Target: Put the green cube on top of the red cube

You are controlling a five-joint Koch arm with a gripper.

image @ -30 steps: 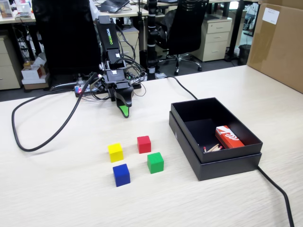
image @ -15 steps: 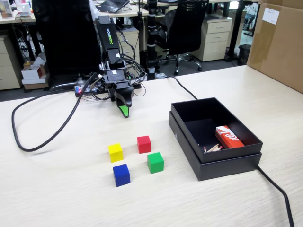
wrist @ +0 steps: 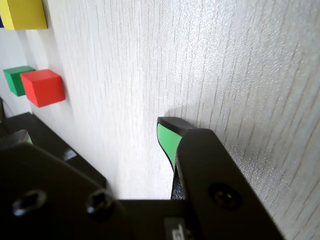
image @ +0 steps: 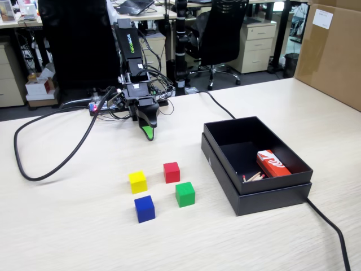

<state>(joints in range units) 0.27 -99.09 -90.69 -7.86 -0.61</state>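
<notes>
In the wrist view, red cube [wrist: 44, 87] half-hides green cube [wrist: 16, 79].

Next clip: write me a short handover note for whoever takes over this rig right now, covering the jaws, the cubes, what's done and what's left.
Gripper: empty, parked near the arm's base at the back of the table, tip close to the surface; only one green-tipped jaw shows, so open or shut cannot be told.
Green cube: on the table, in front of and slightly right of the red cube in the fixed view, apart from it.
Done: nothing; no cube grasped or stacked.
Left: reach the green cube, grasp it, lift it, set it on the red cube.
</notes>
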